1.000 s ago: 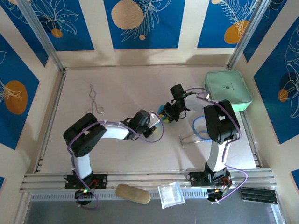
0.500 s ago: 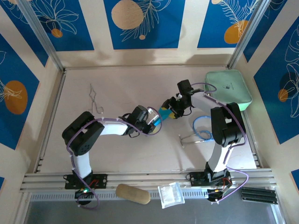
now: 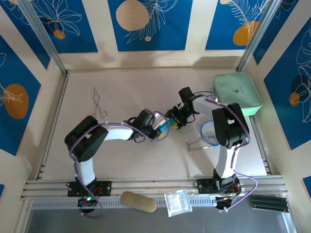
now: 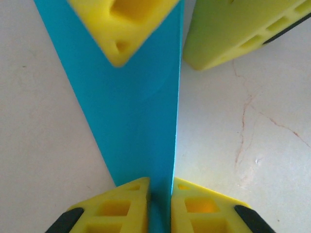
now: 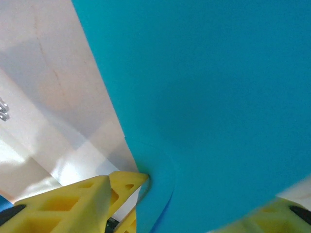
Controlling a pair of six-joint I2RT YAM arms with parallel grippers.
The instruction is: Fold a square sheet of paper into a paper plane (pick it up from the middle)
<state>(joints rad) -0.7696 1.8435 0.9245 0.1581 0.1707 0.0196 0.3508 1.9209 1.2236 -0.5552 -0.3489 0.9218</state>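
The square sheet of paper [image 3: 167, 124] is now a narrow, creased teal-blue strip, held just above the table's middle between the two grippers. My left gripper [image 4: 160, 196] is shut on the strip's near end, and the paper [image 4: 136, 111] runs away from it over the table. Its far end lies between the right gripper's yellow fingers [image 4: 124, 29]. In the right wrist view the paper [image 5: 218, 87] takes up most of the frame. My right gripper [image 5: 209, 194] stands open astride it, with one fingertip [image 5: 138, 178] touching the fold. From above, the left gripper [image 3: 163, 126] and right gripper [image 3: 174, 120] nearly meet.
A mint-green pouch [image 3: 237, 93] lies at the back right. A blue stethoscope rests near the right arm. A pair of metal forceps lies at the back left. A clear plastic bag [image 3: 176, 202] and a wooden oval [image 3: 138, 201] sit on the front rail.
The right gripper drew back to the right half a second ago and has returned to the paper, its jaws wider than a second ago. The left gripper kept its hold.
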